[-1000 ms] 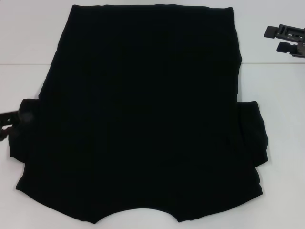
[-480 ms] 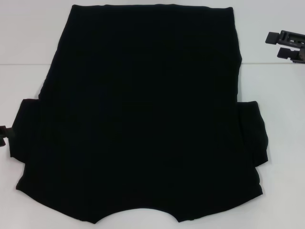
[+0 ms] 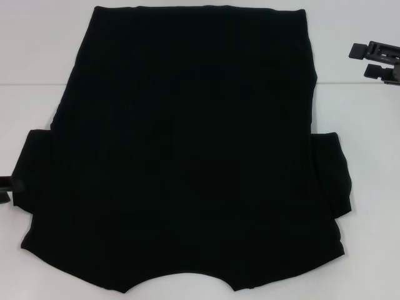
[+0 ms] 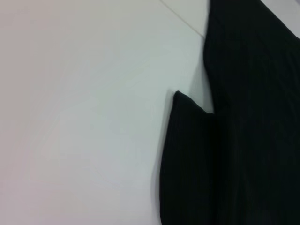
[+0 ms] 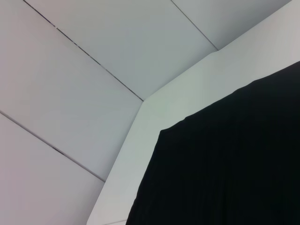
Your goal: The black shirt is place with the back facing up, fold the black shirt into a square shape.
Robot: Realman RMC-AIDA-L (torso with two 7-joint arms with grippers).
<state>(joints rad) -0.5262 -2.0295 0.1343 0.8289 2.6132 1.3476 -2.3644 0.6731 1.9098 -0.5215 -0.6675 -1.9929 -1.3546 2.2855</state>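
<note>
The black shirt (image 3: 187, 150) is lying flat on the white table (image 3: 31, 62), taking up most of the head view. Its long axis is running away from the robot: the straight hem is pointing to the far edge of the table, and the curved neck opening is facing the robot at the near edge. The two short sleeves are sticking out sideways, one to each side, at about the middle of the view. No lettering is showing on the upper face.

The left gripper (image 3: 6, 186) is barely peeking in at the left border of the head view, just beside the tip of the left sleeve; whether it is touching the cloth or how its fingers are standing cannot be told. The left wrist view is showing that sleeve (image 4: 187, 159) lying on the bare table.

The right gripper (image 3: 372, 60) is hovering well to the right of the shirt near its far corner, its two fingers parted and grasping nothing.
</note>
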